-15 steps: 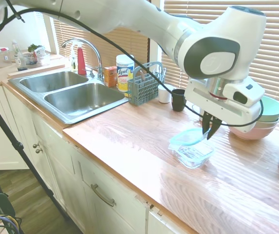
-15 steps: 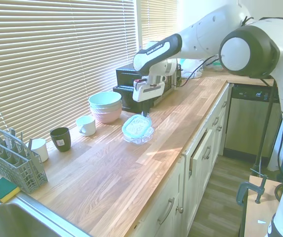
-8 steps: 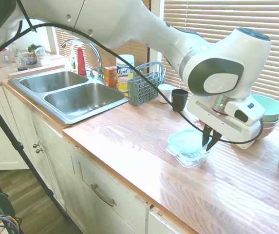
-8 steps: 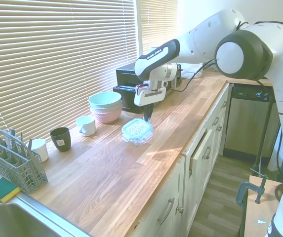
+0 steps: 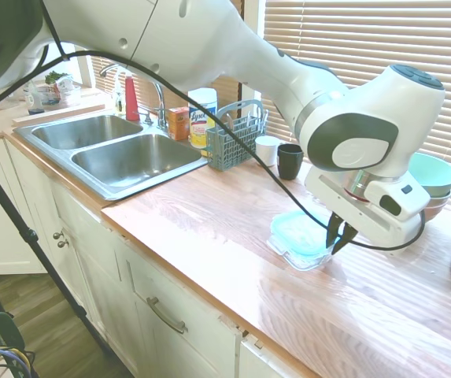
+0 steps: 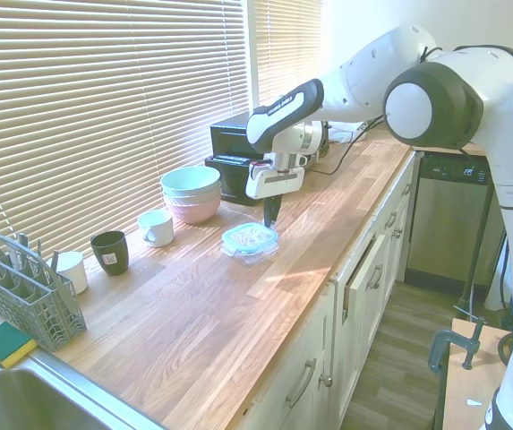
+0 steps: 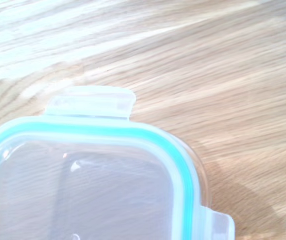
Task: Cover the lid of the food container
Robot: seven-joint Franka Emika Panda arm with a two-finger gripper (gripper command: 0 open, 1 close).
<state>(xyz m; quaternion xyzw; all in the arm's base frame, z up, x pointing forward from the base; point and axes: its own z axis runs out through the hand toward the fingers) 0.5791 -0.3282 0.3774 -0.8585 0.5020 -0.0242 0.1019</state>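
I see the lid point(image 5: 302, 233) sitting flat on the container point(image 5: 304, 253) mid-table point(image 5: 209, 205); my end effector point(image 5: 338, 236) pinches the lid's far edge, fingers nearly together.

The room was bright with daylight coming through the slatted blinds point(image 5: 367, 31) behind the counter point(image 5: 233, 205). Sun laid pale, washed-out glare across the wood and bleached the white arm point(image 6: 435, 90) in both exterior views. The upper left of the first exterior view was nearly blown out — the wide lenses bent straight edges near the borders. The wrist view was soft, slightly out of focus, with a faint shadow beside the lid point(image 7: 83, 180).
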